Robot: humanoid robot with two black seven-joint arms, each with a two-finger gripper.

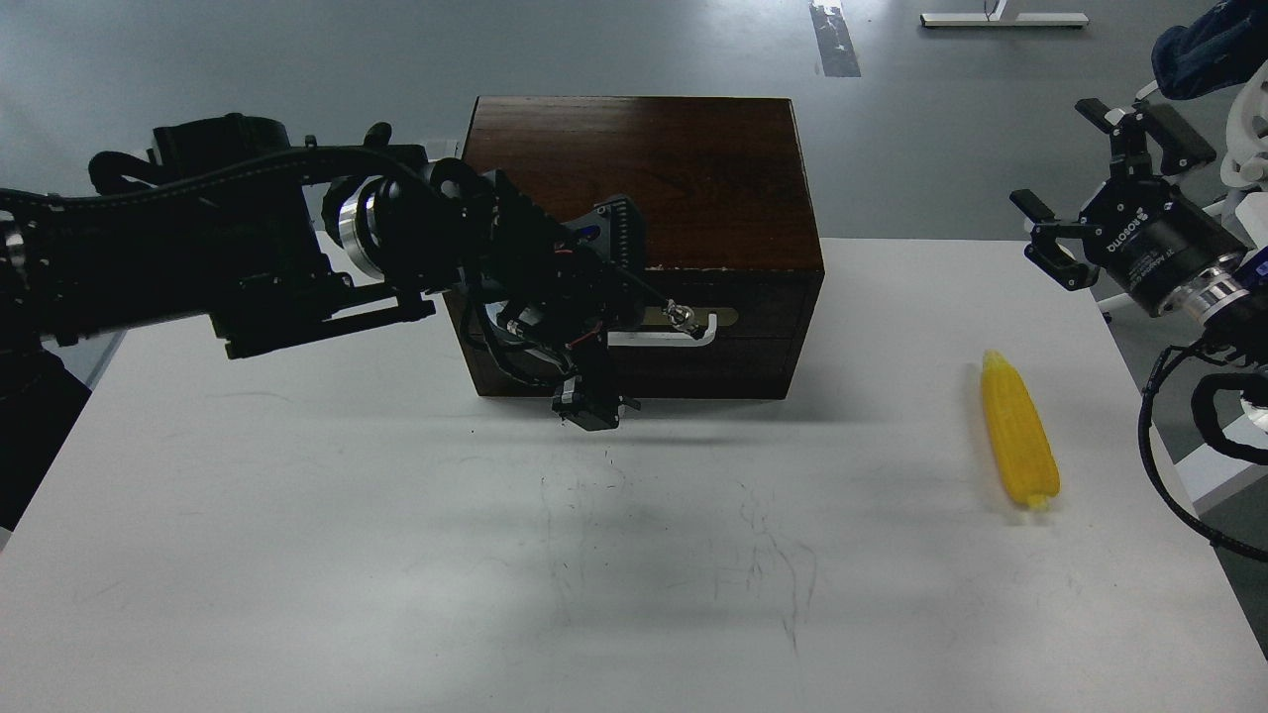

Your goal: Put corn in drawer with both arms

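The yellow corn [1018, 443] lies on the white table [297, 555] at the right, tip pointing away from me. The dark wooden cabinet [644, 168] stands at the back middle. Its drawer [753, 332] looks shut, with a brass plate [725, 316] and a white bar handle [659, 338]. My left gripper [606, 319] hangs in front of the drawer's left half, with one finger high and one low, spread apart and covering the handle's left end. I cannot tell if it touches the handle. My right gripper [1080, 183] is open and empty, in the air behind and to the right of the corn.
A cable with a metal plug [678, 316] from my left wrist hangs across the drawer front. The table's right edge runs close to the corn. Grey floor lies beyond the table, with a white stand base [1003, 18] far back.
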